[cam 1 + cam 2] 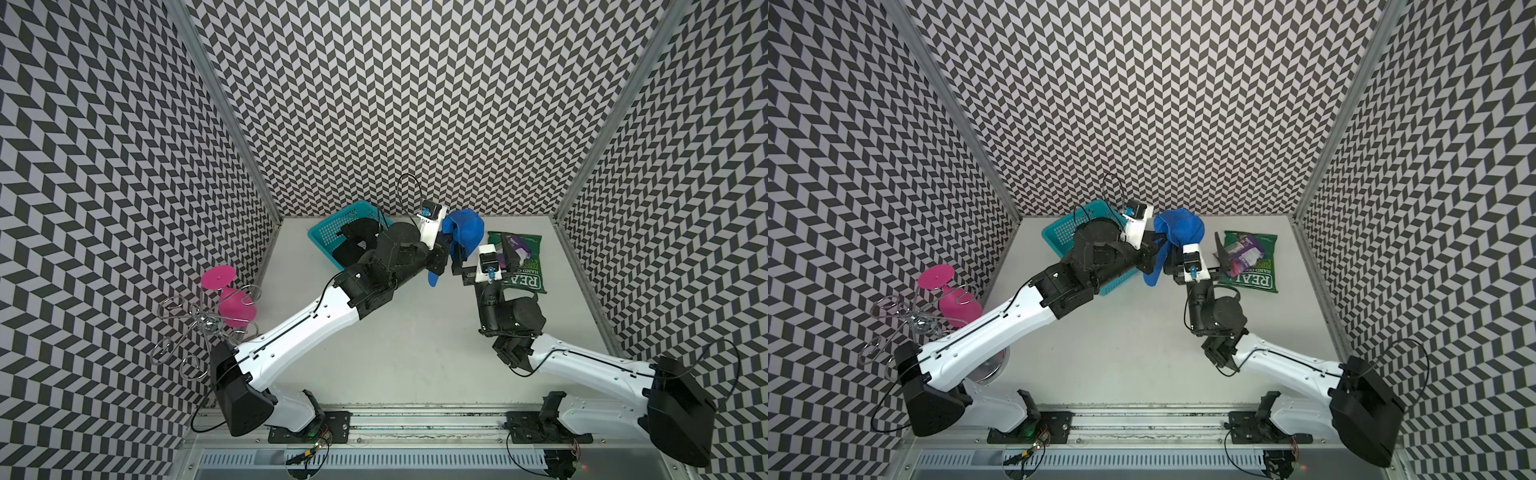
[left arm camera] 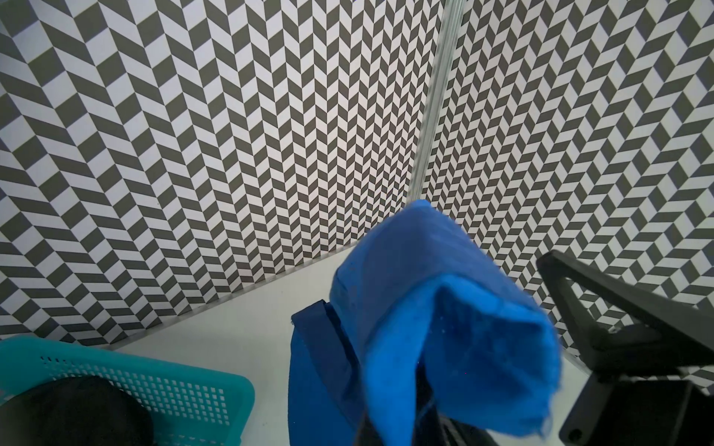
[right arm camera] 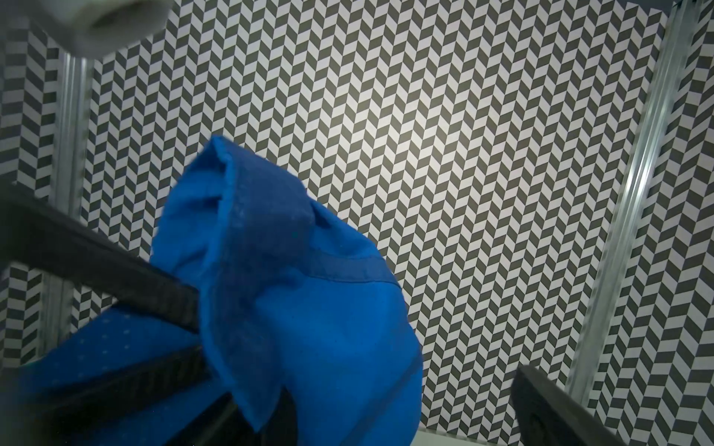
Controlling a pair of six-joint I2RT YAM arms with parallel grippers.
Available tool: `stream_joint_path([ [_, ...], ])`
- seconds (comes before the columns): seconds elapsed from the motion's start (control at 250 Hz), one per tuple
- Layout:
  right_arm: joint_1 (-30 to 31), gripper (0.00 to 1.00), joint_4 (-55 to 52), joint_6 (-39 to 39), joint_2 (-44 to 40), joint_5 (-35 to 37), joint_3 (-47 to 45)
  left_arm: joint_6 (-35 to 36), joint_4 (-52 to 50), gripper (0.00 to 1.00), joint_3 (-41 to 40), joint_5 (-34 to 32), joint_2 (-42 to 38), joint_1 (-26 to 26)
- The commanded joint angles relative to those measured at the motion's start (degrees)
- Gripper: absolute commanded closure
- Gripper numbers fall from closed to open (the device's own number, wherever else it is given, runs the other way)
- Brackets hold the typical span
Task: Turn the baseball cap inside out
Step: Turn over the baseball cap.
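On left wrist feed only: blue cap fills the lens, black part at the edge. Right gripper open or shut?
Observer: The right gripper is open, with one finger tucked under a fold of the cap.
Operator: What's on the table past it?
Observer: In both top views a green chip bag lies flat by that arm's wrist, with a purple packet on top.

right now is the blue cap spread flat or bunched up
Bunched up: the baseball cap hangs crumpled from the shut left end effector, its fabric folded over itself in both wrist views.
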Motion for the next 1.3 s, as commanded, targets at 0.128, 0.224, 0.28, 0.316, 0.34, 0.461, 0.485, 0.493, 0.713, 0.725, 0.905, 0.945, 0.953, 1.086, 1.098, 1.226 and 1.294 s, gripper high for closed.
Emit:
stream_joint_path([
  [0.128, 0.17, 0.00, 1.39, -2.51, 0.24, -2.69, -1.21, -1.01, 1.72, 1.00, 2.32, 3.48, 0.04, 0.18],
  [0.224, 0.17, 0.01, 2.70, -4.04, 1.03, -0.62, -0.59, -0.92, 1.16, 1.00, 2.32, 3.61, 0.23, 0.22],
  [0.28, 0.12, 0.00, 3.27, -4.52, 1.14, 0.78, -0.09, -0.48, 0.26, 1.00, 2.23, 2.67, 0.22, 0.22],
  [0.316, 0.15, 0.00, 3.47, -4.71, 0.95, 0.99, 0.16, -0.35, -0.59, 1.00, 2.23, 1.16, 0.17, 0.27],
  [0.34, 0.15, 0.00, 3.63, -4.80, 0.63, 0.73, 0.11, -0.22, -1.05, 1.00, 2.16, 0.19, 0.16, 0.29],
  [0.461, 0.17, 0.00, 5.46, -4.12, -0.70, 1.45, -0.49, 1.14, -1.99, 1.00, 1.67, -2.05, -0.63, 0.71],
  [0.485, 0.16, 0.00, 5.37, -4.01, -0.93, 1.58, -0.44, 1.51, -2.06, 1.00, 1.49, -2.19, -0.91, 0.67],
  [0.493, 0.12, 0.00, 5.35, -3.93, -1.04, 1.77, -0.43, 1.71, -2.07, 1.00, 1.45, -2.26, -0.92, 0.70],
  [0.713, 0.08, 0.06, -1.08, -3.44, -2.56, 0.56, 2.17, 7.23, -6.89, 1.00, 1.78, -4.04, -0.56, 0.71],
  [0.725, 0.08, 0.08, -2.07, -3.48, -2.61, -0.13, 2.42, 7.72, -7.11, 1.00, 1.79, -3.70, -0.55, 0.71],
  [0.905, 0.00, 0.21, -13.82, -2.61, -1.77, -7.29, 6.42, 13.46, -10.95, 1.00, 3.16, 0.15, -0.47, 0.71],
  [0.945, 0.00, 0.24, -14.72, -2.69, -1.65, -8.41, 6.73, 14.45, -12.15, 1.00, 3.66, 0.76, -0.18, 0.71],
  [0.953, 0.00, 0.25, -14.87, -2.74, -1.63, -8.64, 6.81, 14.66, -12.37, 1.00, 3.75, 0.85, -0.15, 0.71],
  [1.086, -0.05, 0.38, -19.92, -2.96, -1.35, -12.60, 8.56, 16.95, -15.32, 1.00, 4.53, 1.62, 0.17, 0.70],
  [1.098, -0.01, 0.39, -20.57, -2.90, -1.34, -12.95, 8.74, 17.00, -15.36, 1.00, 4.45, 1.59, 0.16, 0.71],
  [1.226, -0.70, 0.48, -26.67, -1.64, -1.81, -16.97, 9.42, 17.86, -14.78, 1.00, 3.24, 1.58, -1.31, 0.80],
  [1.294, -1.36, 0.61, -29.08, 0.21, -2.34, -18.58, 9.46, 18.14, -14.75, 1.00, 2.69, 2.18, -2.01, 0.95],
])
